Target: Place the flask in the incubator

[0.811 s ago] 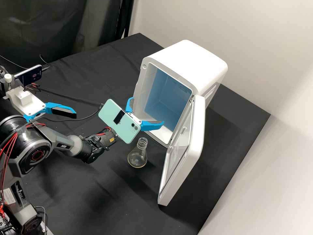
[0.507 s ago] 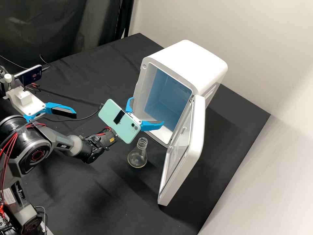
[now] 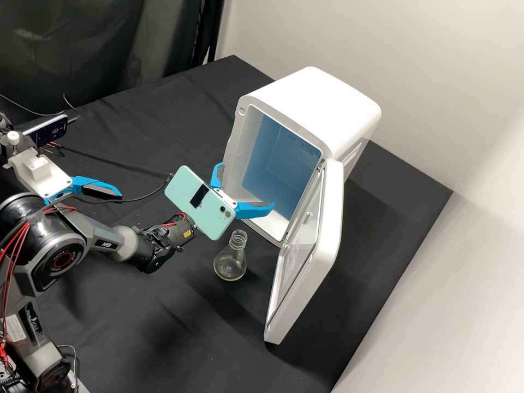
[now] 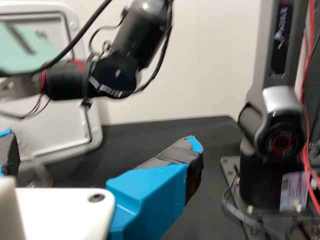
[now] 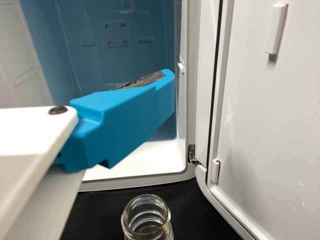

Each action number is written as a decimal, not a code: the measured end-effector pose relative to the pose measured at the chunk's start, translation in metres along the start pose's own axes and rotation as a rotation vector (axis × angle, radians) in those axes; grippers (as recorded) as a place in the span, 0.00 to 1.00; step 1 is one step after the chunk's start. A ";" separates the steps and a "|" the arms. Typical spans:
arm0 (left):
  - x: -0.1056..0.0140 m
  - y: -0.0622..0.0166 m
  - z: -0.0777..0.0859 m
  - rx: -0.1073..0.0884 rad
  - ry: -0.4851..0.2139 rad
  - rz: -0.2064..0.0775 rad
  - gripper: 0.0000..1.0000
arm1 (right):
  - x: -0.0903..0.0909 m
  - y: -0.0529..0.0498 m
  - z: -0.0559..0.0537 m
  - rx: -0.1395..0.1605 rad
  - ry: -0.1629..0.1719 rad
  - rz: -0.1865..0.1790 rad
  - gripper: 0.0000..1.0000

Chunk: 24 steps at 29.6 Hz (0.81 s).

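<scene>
Flask [image 3: 230, 262]: clear glass, conical, upright (mouth upward) on the black counter [image 3: 164, 103], just outside the incubator [image 3: 327, 103] at the foot of its opening, close beside the inner face of the swung-out door [image 3: 300, 256], apart from both hands. Incubator: white shell, pale blue cavity, door standing wide open. Right hand [image 3: 245, 186]: blue fingers spread apart, gripping nothing, held at the incubator's mouth and above the flask. Mint-green phone [image 3: 199, 202]: mounted at that arm's wrist, just outside the incubator's opening. Left hand [image 3: 103, 190]: fingers parted, holding nothing, high over the counter, well apart from the incubator on the side away from its door. Dark phone [image 3: 46, 128]: at the left arm's wrist, farther still from the incubator.
</scene>
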 end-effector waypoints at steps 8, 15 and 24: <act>-0.037 -0.0039 -0.021 -0.019 0.078 0.045 1.00 | 0.000 0.000 0.000 0.000 0.000 0.000 1.00; -0.059 -0.0124 -0.028 -0.024 0.104 0.048 1.00 | 0.000 0.000 0.000 0.000 0.000 0.000 1.00; -0.078 -0.0251 -0.032 -0.021 0.122 0.021 1.00 | 0.000 0.000 0.000 0.000 0.000 0.000 1.00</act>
